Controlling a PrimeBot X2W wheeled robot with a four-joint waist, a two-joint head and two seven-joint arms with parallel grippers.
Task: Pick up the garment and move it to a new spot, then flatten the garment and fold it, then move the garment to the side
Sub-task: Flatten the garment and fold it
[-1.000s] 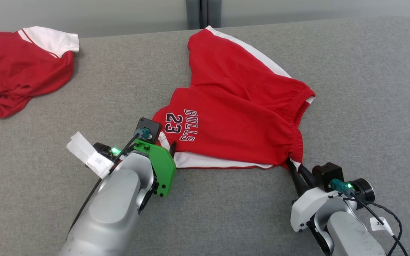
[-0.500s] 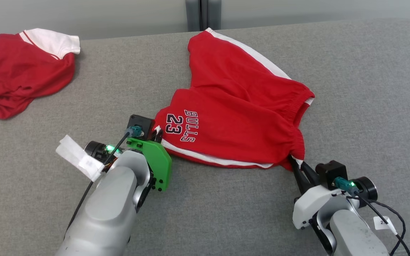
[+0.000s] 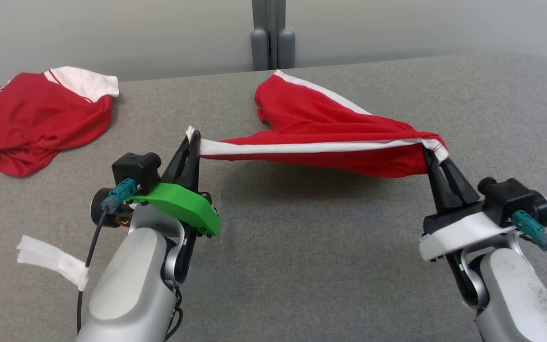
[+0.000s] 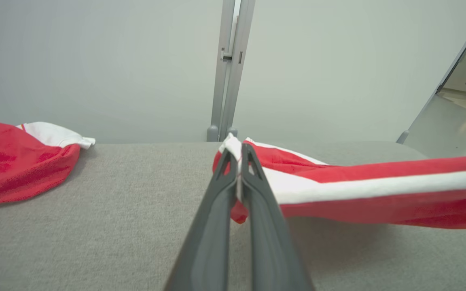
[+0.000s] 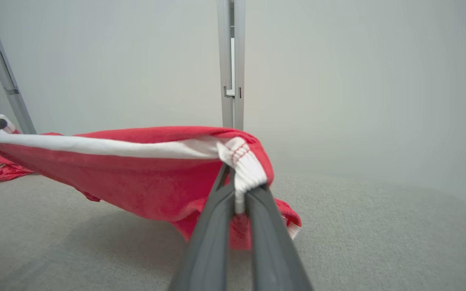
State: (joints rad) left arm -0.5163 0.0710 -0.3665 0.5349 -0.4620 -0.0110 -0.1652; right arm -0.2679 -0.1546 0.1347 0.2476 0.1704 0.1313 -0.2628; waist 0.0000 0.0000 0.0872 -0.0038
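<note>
Item: red shorts, white-striped edge strung taut between my left jaws and right jaws, each clamped on a corner; far leg resting on grey tabletop. Step: pick-up. Next, I judge: lift both corners evenly, carry to a new spot.

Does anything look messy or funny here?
Nothing is broken. The red shorts hang stretched between the left gripper and right gripper, with one leg trailing on the grey surface. A second red garment lies crumpled at the far left, and a loose strip of white tape dangles from the left arm's cable.
</note>
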